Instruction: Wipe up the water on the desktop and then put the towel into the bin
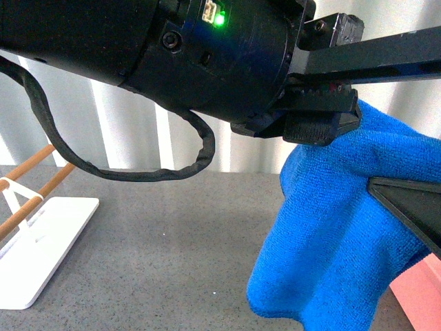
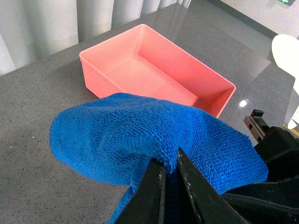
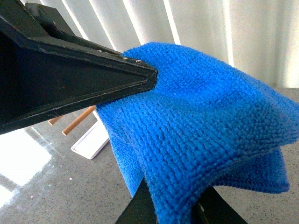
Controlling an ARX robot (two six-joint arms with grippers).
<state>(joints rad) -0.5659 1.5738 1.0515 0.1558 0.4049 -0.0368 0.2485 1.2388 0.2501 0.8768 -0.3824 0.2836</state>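
Note:
The blue towel (image 1: 337,227) hangs in the air above the dark grey desktop (image 1: 172,255), held up between both grippers. My left gripper (image 2: 170,163) is shut on a fold of the towel (image 2: 140,126). My right gripper (image 3: 170,210) is shut on the towel's lower fold (image 3: 201,121), and the left gripper's tip (image 3: 149,79) pinches the cloth's upper edge. The pink bin (image 2: 112,74) sits empty on the desktop just beyond the towel; only its corner (image 1: 424,289) shows in the front view. No water is visible.
A white tray-stand with wooden bars (image 1: 41,241) stands at the left of the desktop. A black cable (image 1: 138,169) loops down from the arm that fills the top of the front view. White curtains close the back.

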